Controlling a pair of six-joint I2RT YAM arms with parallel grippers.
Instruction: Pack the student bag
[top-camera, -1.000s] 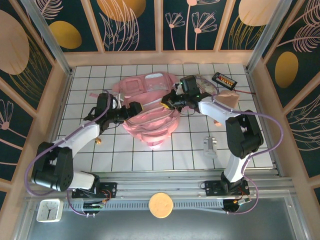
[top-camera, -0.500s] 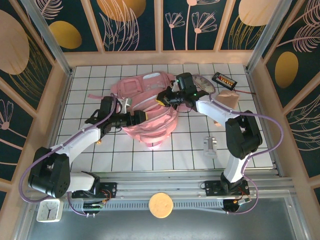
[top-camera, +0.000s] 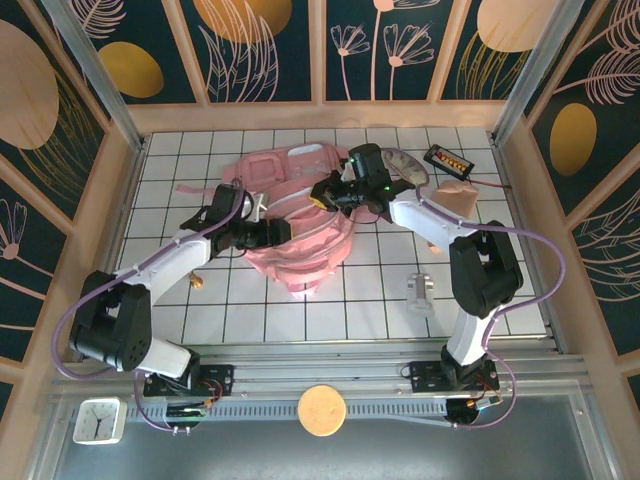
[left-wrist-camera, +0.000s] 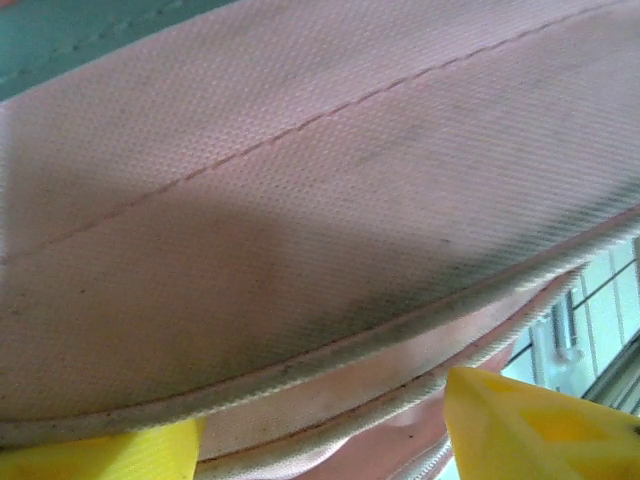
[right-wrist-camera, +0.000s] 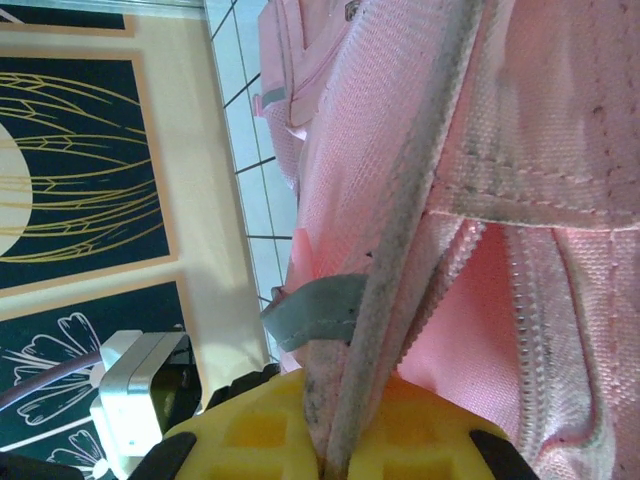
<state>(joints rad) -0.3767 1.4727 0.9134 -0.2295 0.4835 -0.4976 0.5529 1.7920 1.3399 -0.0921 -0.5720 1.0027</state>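
Found student bag (top-camera: 300, 240), pink and soft, slumped on white tiled table (top-camera: 350, 320) at upper centre of top view, just left of mid-frame. Noted one long pink strap (top-camera: 192, 190) trailing off toward upper left. Logged right gripper (top-camera: 328, 196) at bag's upper right edge; in rt wrist view, confirmed yellow pads (right-wrist-camera: 250, 430) at bottom of frame pressed together on bag's pale piped trim, w/ trim running straight down into the pinch. Logged left gripper (top-camera: 272, 232) over bag's left-centre; in lt wrist view, seen yellow fingertips (left-wrist-camera: 520, 420) at bottom left and bottom right corners, spread apart, w/ piped seam and pink fabric crossing the gap between them. Could not confirm contact w/ fabric there. Beyond bag: noted beige pouch (top-camera: 458, 196) to the right, near rt arm; black device w/ coloured keys (top-camera: 446, 158) at upper right; small white object (top-camera: 420, 292) lower right, well apart from bag; small brown item (top-camera: 197, 283) lower left. Recorded round tan disc (top-camera: 320, 409) at bottom centre and white clock (top-camera: 98, 420) in bottom left corner.
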